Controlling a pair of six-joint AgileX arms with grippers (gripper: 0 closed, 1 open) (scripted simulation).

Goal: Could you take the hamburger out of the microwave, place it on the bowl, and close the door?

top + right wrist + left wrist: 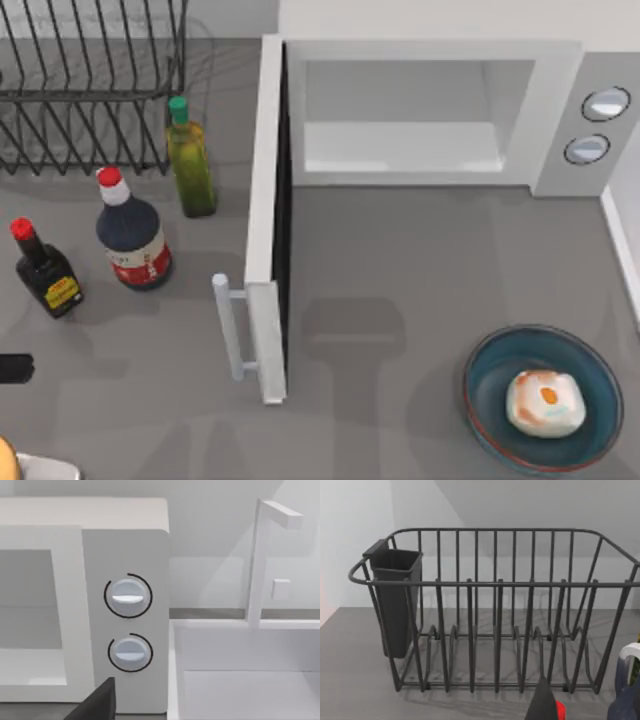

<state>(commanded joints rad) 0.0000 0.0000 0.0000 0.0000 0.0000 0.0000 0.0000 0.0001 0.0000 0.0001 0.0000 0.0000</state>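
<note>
You have the microwave (pixel 440 110) across the back of the table (pixel 400 280), its white cavity open toward you with nothing visible inside. The right wrist view shows its 2 round knobs (pixel 128 596) stacked on the side panel, with a white sink-like basin (pixel 250 670) and its tall white faucet (pixel 260 555) just beside the oven.

The door (pixel 268 220) stands swung wide, edge-on from above, reaching forward from the cavity's left side; its white bar handle (pixel 228 325) faces the table's left.

At the back left you see a dark wire dish rack (pixel 90 90). In the left wrist view it stands upright with a dark cutlery cup (pixel 395 605) hung on one end.

The bowl (pixel 543 398) sits at the front right of the table, well apart from the door. The hamburger (pixel 545 403) lies inside it, near the middle, resting on the teal interior.

Left of the door stand 3 bottles: a dark one with a red cap and white neck (pixel 132 232), a green oil bottle (pixel 190 160) just behind it toward the rack, and a smaller dark bottle with a yellow label (pixel 45 270) farther left.

Dark tips at the lower edges of both wrist views are all you get of the arms; you cannot tell how far either gripper is open or whether it holds anything.
</note>
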